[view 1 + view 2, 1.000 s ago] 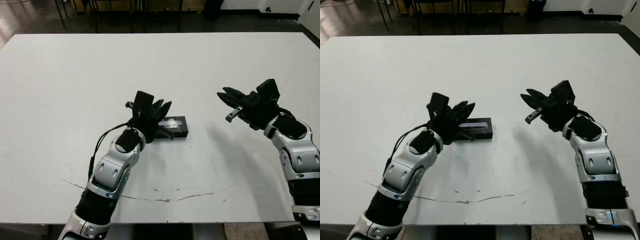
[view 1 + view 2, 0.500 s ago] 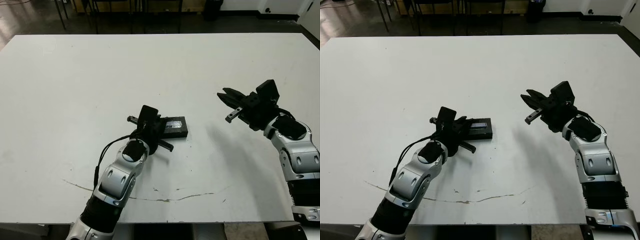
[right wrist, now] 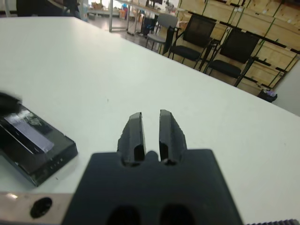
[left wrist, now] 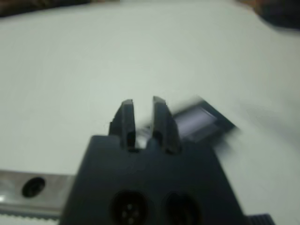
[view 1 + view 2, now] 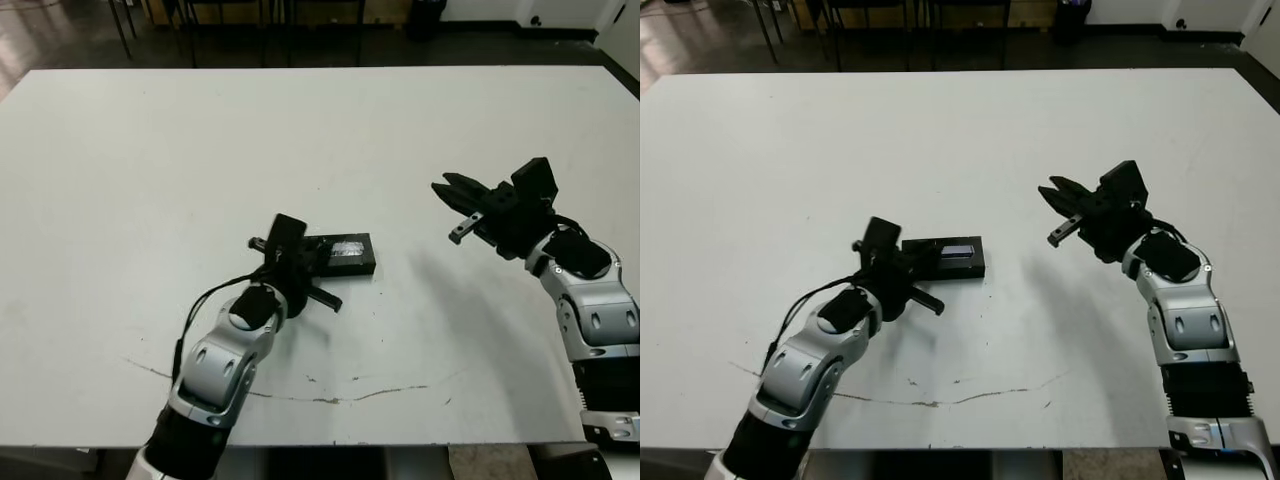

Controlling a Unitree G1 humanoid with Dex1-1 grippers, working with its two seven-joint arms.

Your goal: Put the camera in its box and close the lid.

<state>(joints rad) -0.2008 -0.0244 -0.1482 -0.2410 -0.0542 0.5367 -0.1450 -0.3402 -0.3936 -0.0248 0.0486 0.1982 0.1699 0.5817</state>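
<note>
The left gripper, its two black fingers nearly together and holding nothing, sits just beside the near-left end of the flat black rectangular lid with its pale lavender-grey strip. The lid lies closed on the white table. Well right of the lid, the right gripper hovers, fingers likewise narrow and empty.

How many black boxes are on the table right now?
1: the closed box, its lid on, near the table's middle, just beyond the left pincer. Nothing else lies on the tabletop; the camera is not visible.
</note>
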